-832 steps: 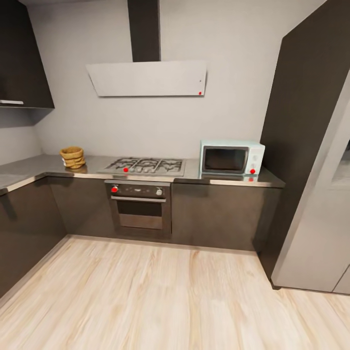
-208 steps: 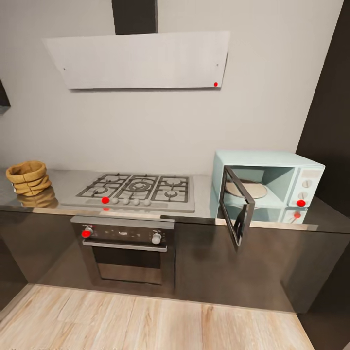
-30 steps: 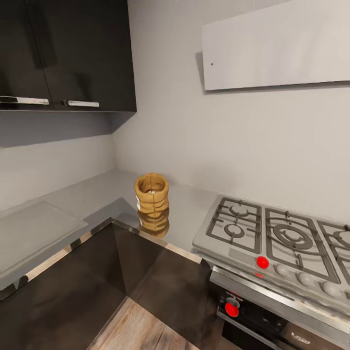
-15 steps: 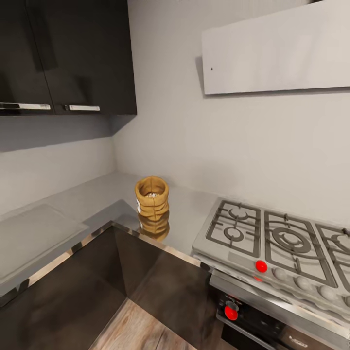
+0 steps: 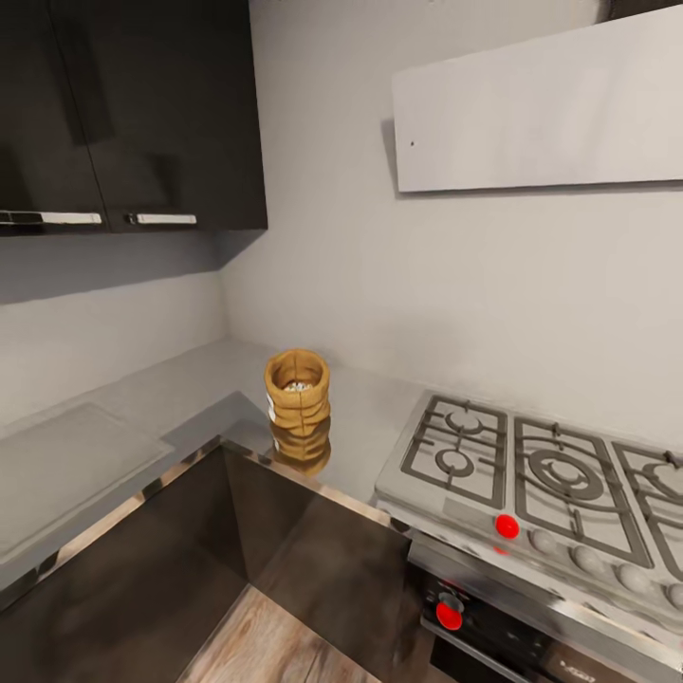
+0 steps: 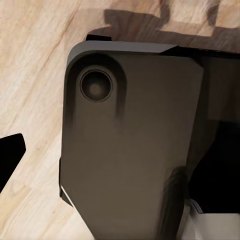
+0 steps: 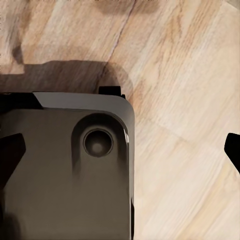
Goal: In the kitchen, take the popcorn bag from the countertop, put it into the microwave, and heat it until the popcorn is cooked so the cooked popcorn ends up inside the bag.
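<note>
The popcorn bag (image 5: 298,392), a mustard-tan sack with a thick rolled rim, stands upright near the inner corner of the grey countertop (image 5: 180,403). Whitish popcorn (image 5: 298,386) pieces show inside its mouth, and its reflection lies on the worktop below it. The microwave is out of view. In the left wrist view my left gripper (image 6: 120,155) hangs over the robot's dark base and the wooden floor, one black fingertip (image 6: 10,160) at the picture's edge. In the right wrist view my right gripper (image 7: 120,150) hangs likewise, a fingertip (image 7: 233,152) at the edge. Both hold nothing.
A gas hob (image 5: 531,470) with a red knob sits on the worktop right of the bag, with the oven front (image 5: 474,617) below it. Dark wall cabinets (image 5: 133,114) hang above the left run, and a pale hood (image 5: 541,104) over the hob. Dark base cabinets (image 5: 190,569) form the corner.
The microwave door went from shut to open in the oldest frames. Since then the view has turned to the counter corner; over the last second it drifted slightly, and the bag has not moved.
</note>
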